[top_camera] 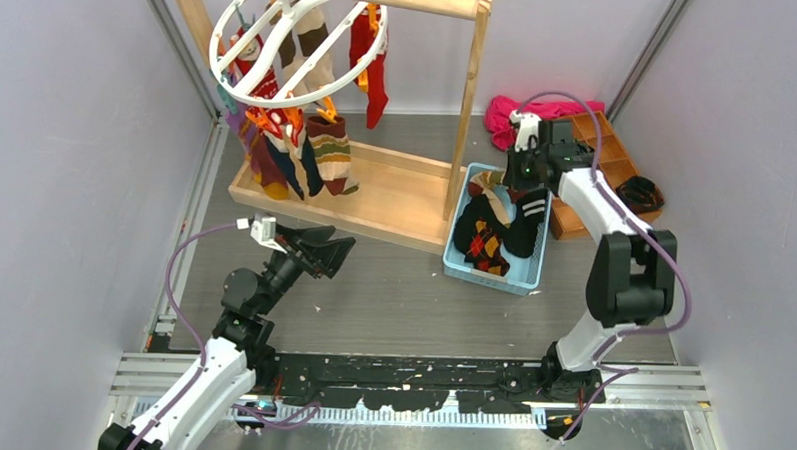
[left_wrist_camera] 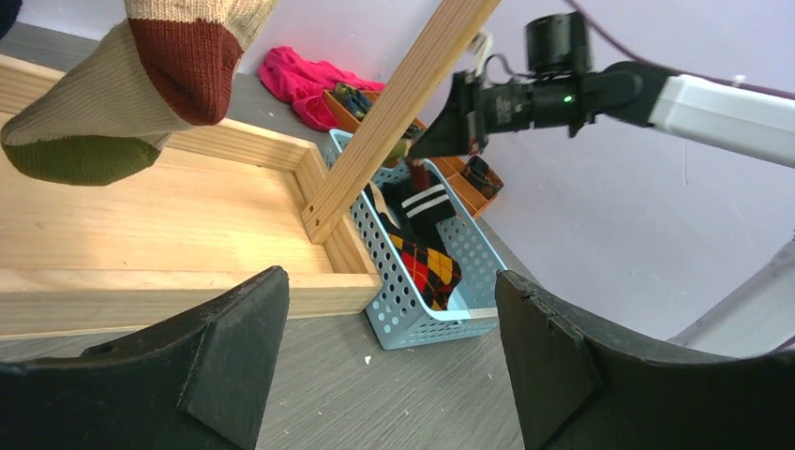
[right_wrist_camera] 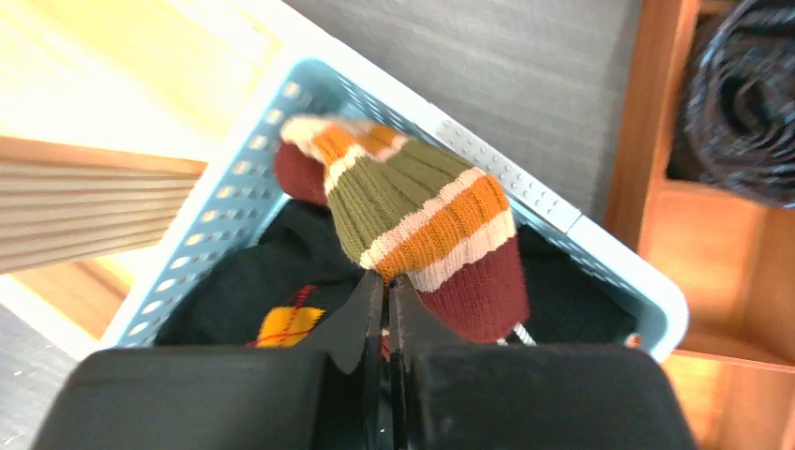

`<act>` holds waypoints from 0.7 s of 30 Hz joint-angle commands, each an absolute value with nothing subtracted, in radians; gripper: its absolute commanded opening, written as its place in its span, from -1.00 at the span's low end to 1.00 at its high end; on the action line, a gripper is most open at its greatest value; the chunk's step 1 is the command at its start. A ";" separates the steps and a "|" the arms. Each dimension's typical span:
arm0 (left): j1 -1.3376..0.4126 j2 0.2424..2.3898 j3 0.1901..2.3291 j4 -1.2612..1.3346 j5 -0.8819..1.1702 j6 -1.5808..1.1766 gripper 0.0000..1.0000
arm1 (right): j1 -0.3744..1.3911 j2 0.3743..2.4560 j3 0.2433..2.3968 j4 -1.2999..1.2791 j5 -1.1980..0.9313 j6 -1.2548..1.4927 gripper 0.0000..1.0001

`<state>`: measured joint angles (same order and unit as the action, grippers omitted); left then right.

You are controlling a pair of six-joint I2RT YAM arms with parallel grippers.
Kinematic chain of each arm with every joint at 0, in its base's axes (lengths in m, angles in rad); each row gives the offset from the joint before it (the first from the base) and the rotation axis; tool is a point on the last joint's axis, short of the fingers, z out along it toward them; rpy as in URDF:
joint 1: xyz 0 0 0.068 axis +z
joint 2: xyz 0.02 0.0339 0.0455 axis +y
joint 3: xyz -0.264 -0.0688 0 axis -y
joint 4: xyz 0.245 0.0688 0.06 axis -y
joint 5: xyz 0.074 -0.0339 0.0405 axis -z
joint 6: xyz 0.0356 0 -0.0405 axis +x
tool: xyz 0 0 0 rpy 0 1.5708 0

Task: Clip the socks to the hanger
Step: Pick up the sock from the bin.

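My right gripper [right_wrist_camera: 384, 279] is shut on a striped sock [right_wrist_camera: 412, 211] of olive, orange, cream and maroon, holding it over the blue basket [right_wrist_camera: 234, 178]. Black and argyle socks [top_camera: 487, 243] lie in that basket [top_camera: 530, 280]. The white round clip hanger [top_camera: 244, 19] hangs tilted from the wooden rack's top bar at the back left, with several socks [top_camera: 327, 147] clipped to it. My left gripper [top_camera: 336, 251] is open and empty, well above the table in front of the rack's tray. In the left wrist view a clipped sock's toe [left_wrist_camera: 122, 103] hangs at the upper left.
The wooden rack's tray [top_camera: 395, 200] and upright post [top_camera: 466, 107] stand left of the basket. An orange wooden organiser [top_camera: 617, 168] with dark rolled items sits at the back right, a pink cloth [top_camera: 523, 114] behind it. Grey walls close in both sides.
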<state>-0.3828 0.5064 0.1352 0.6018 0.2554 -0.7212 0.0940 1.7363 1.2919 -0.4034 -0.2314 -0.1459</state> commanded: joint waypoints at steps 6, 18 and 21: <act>-0.379 0.556 0.172 0.727 0.376 -0.731 0.62 | 0.072 1.465 1.296 -0.540 -0.468 -0.277 -0.99; -0.482 0.712 0.244 0.837 0.502 -0.747 0.57 | 0.014 1.311 1.422 -0.833 -0.667 -0.444 -0.99; -0.503 0.737 0.264 0.837 0.502 -0.738 0.57 | -0.013 1.301 1.500 -0.912 -0.664 -0.470 -0.99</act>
<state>-0.4774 0.7162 0.2050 0.7616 0.4686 -0.7521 0.0078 1.3605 1.3758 -0.7956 -0.6159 -0.4004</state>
